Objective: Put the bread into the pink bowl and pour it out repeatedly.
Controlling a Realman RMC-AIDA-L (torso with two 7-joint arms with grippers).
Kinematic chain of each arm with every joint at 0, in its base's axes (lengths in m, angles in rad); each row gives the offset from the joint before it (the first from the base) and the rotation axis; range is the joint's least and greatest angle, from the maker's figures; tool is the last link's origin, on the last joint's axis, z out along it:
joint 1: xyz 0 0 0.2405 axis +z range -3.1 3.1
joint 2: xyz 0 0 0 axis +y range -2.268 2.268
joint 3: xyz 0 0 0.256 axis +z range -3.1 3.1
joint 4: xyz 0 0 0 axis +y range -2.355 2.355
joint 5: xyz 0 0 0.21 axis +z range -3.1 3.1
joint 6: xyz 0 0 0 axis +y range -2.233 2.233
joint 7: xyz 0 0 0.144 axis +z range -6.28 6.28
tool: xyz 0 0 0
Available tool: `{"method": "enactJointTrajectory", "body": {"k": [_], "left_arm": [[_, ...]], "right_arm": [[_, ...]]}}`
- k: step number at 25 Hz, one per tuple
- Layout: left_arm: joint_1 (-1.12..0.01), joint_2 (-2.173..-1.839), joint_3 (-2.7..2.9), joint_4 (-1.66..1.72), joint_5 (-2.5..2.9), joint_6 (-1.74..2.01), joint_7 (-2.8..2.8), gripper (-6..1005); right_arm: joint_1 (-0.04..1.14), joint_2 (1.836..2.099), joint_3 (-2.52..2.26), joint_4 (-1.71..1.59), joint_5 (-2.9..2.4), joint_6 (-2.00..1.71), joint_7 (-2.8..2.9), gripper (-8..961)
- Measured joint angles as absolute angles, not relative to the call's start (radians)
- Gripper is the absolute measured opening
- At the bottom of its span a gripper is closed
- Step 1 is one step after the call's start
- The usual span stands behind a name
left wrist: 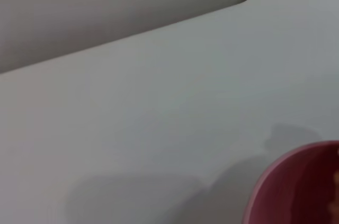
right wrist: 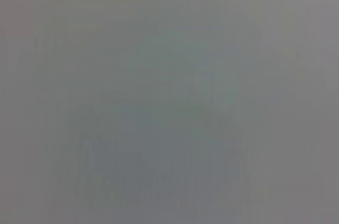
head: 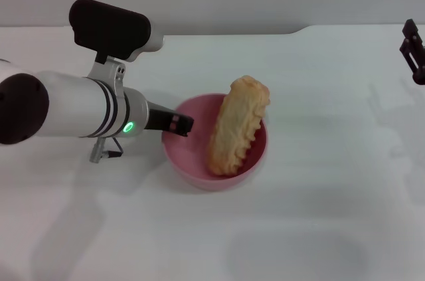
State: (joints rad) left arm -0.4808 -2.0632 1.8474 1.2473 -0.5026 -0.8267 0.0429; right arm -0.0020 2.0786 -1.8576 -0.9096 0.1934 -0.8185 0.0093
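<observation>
One bread (head: 238,128) loaf lies tilted inside the pink bowl (head: 192,170), far end jutting over the rim. Bowl sits on the white counter (head: 332,161). Left claw (head: 178,123) at the bowl's left rim; grip state unclear. Right claw (head: 413,52) parked far right, state unclear.

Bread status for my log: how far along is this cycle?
Done: the bread sits in the bowl, one end sticking over the far rim. In hand: the left hand is at the bowl's left rim; grip unclear. Left: nothing more. The right hand is parked at the far right.
</observation>
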Motion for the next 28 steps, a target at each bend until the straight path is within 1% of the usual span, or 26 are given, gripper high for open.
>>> {"method": "enactJointTrajectory", "body": {"k": [3,10,13,18,20,21,22,25,28], "left_arm": [[-0.479,-2.063,1.85,1.25,-0.502,-0.815,0.051,120],[-0.46,-2.061,1.844,1.299,-0.473,-0.712,0.132,425],[-0.403,-2.06,1.838,1.375,-0.393,-0.57,0.146,562],[-0.256,-2.06,1.837,1.436,-0.316,-0.17,0.148,710],[-0.256,-2.06,1.837,1.436,-0.316,-0.17,0.148,769],[-0.196,-2.061,1.835,1.385,-0.306,0.06,0.148,798],[-0.16,-2.062,1.825,1.306,-0.317,0.228,0.142,864],[-0.134,-2.062,1.818,1.201,-0.361,0.376,0.134,864],[-0.139,-2.062,1.824,1.082,-0.392,0.464,0.129,864]], "right_arm": [[0.0,2.079,-1.857,-0.91,0.193,-0.809,0.009,666],[0.002,2.077,-1.857,-0.91,0.193,-0.803,0.009,666],[0.002,2.077,-1.86,-0.913,0.193,-0.785,0.009,666],[-0.007,2.079,-1.865,-0.917,0.207,-0.771,0.01,666],[-0.012,2.08,-1.865,-0.918,0.235,-0.771,0.011,666],[-0.015,2.08,-1.863,-0.919,0.248,-0.772,0.011,666],[-0.018,2.08,-1.861,-0.918,0.257,-0.774,0.011,666],[-0.028,2.08,-1.847,-0.911,0.27,-0.782,0.011,666],[-0.034,2.08,-1.841,-0.904,0.271,-0.799,0.007,666]]}}
